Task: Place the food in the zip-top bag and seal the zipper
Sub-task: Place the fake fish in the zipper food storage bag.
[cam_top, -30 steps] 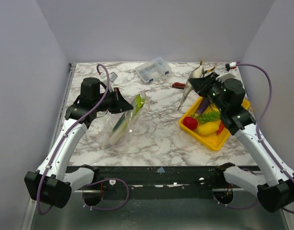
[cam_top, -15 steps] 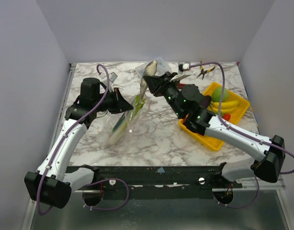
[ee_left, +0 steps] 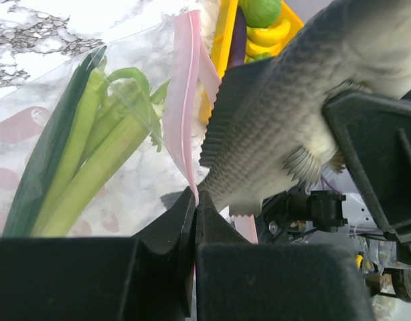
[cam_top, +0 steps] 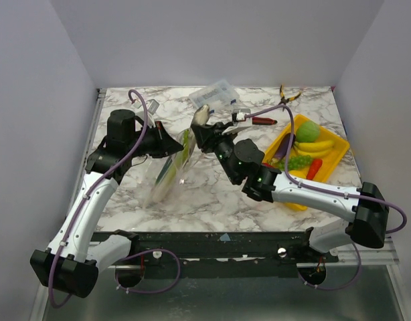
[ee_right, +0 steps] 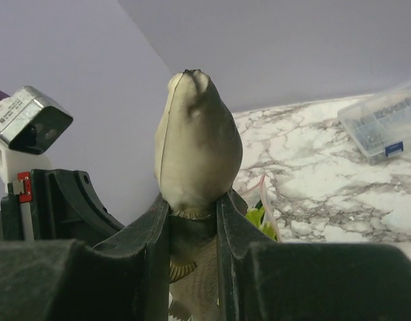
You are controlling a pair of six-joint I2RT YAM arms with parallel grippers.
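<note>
Pink zipper (ee_left: 185, 100) pinched in my left pincer (ee_left: 194, 198) holds the bag (cam_top: 167, 175) open; my right pincer (ee_right: 192, 200) grips the fish (ee_right: 195, 134), tail toward it.

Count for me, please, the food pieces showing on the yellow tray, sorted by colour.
Green: 2, ball and grapes
Yellow: 2, banana bunch and mango
Purple: 1, eggplant
Red: 2, long piece and round piece
Total: 7 showing; the right arm covers the near corner of the tray.

1 fish (ee_right: 195, 144), 1 bag (cam_top: 167, 175), 1 tray (cam_top: 334, 155)
</note>
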